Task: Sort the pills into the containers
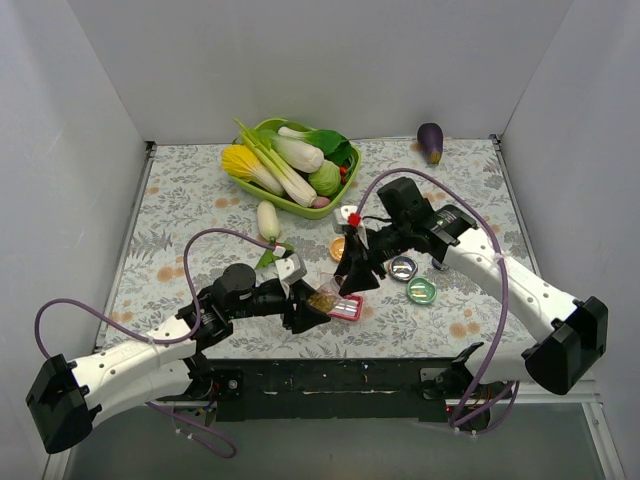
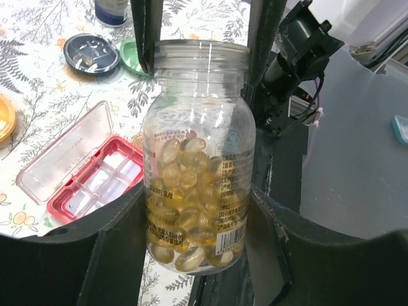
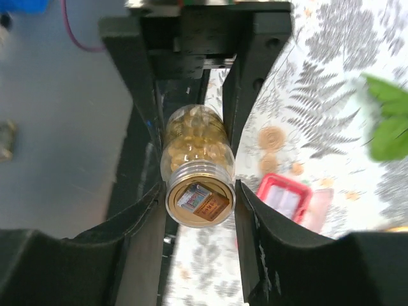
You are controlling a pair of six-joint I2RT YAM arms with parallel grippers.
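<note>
A clear, uncapped bottle [image 1: 322, 298] [image 2: 197, 159] [image 3: 197, 153] lies gripped by its lower body in my shut left gripper [image 1: 316, 306] [image 2: 197, 188]. The only pills I can make out are the yellow capsules [image 2: 188, 191] inside it. A folded packet sits in its mouth. My right gripper [image 1: 346, 280] [image 3: 201, 191] [image 2: 201, 32] has come in from the far side, a finger against each side of the bottle's threaded neck. The container, a pink-red compartment box [image 1: 345, 308] [image 2: 102, 182] [image 3: 284, 194], lies on the table beside the bottle with its clear lid open.
A gold cap [image 1: 337, 247], a black lid [image 1: 403, 267] [image 2: 91, 54] and a green lid [image 1: 421, 290] lie behind the box. Further back are a white radish [image 1: 268, 220], a green bowl [image 1: 305, 211] of vegetables and an eggplant [image 1: 430, 142].
</note>
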